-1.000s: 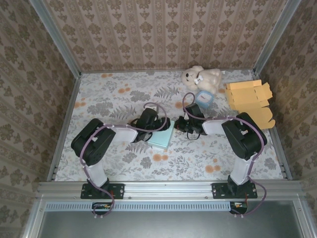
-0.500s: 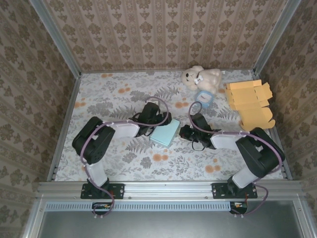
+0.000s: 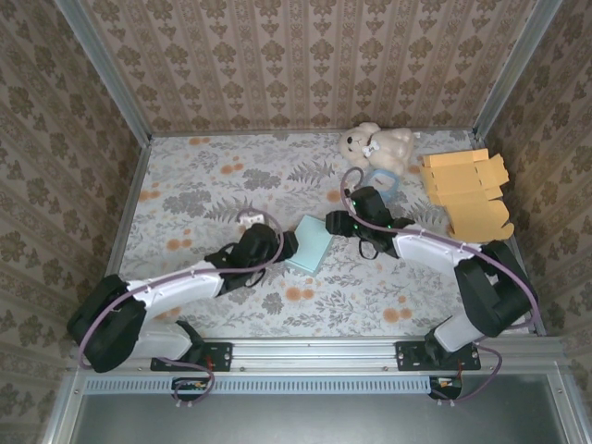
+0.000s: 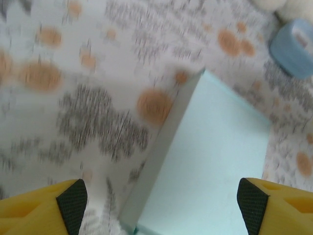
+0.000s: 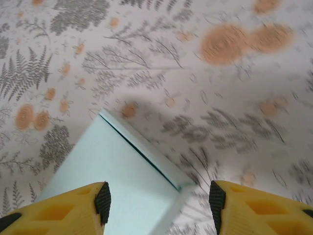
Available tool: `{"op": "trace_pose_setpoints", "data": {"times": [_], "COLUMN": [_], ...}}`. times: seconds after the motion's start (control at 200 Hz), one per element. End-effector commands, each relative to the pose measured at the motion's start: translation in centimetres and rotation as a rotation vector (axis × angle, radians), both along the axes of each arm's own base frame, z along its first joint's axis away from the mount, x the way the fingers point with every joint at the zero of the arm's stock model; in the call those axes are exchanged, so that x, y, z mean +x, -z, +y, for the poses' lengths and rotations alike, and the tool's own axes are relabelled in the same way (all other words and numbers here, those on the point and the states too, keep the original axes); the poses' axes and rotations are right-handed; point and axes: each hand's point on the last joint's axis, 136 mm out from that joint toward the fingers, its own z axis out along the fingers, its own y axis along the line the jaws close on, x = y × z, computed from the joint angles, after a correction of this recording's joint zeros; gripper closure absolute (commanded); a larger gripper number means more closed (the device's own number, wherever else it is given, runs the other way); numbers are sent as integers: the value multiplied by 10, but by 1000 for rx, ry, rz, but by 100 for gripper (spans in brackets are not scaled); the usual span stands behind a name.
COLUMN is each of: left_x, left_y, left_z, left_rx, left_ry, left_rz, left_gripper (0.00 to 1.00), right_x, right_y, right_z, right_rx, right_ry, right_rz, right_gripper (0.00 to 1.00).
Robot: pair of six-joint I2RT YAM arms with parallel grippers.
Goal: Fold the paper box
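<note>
The paper box [image 3: 310, 246] is a flat, closed, light teal carton lying on the flowered table. In the left wrist view the box [image 4: 210, 161] lies below and ahead of my left gripper [image 4: 161, 203], which is open wide, its pads clear of the carton's sides. From above, my left gripper [image 3: 285, 243] sits at the box's left edge. My right gripper [image 3: 331, 225] is at the box's far right corner. In the right wrist view the box [image 5: 112, 166] shows a dark flap seam, and my right gripper [image 5: 160, 201] hangs open over that corner, holding nothing.
A white teddy bear [image 3: 375, 143] and a blue tape roll [image 3: 381, 180] lie behind the box; the tape roll [image 4: 296, 46] also shows at the upper right of the left wrist view. Flat orange cardboard blanks [image 3: 467, 190] are stacked at the right wall. Patterned walls enclose the table.
My right gripper has opened and moved to the box's far right corner. My left arm has risen and stretched out, its gripper now at the box's left edge. The box shifted slightly.
</note>
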Motion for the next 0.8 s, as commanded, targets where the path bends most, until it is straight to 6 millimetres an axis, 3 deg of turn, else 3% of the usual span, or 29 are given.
{"op": "trace_pose_setpoints", "data": {"times": [0.0,0.18,0.35,0.545,0.795], "left_x": [-16,-30,-29,-29,-20], "left_y": [9,7,10,21,23], "left_z": [8,-3,-19,-47,-67], "left_rx": [-84,-136,-153,-194,-197], "left_ry": [-95,-95,-91,-52,-41], "left_rz": [40,18,15,66,71], "left_gripper": [17,18,19,20,24], "right_x": [3,15,15,4,-16], "right_y": [10,21,41,63,64], "right_z": [14,20,22,20,17], "right_rx": [-54,-92,-102,-87,-6], "right_ry": [-125,-167,-179,-188,-166], "right_rz": [36,38,80,121,118], "right_gripper": [41,40,40,40,42]}}
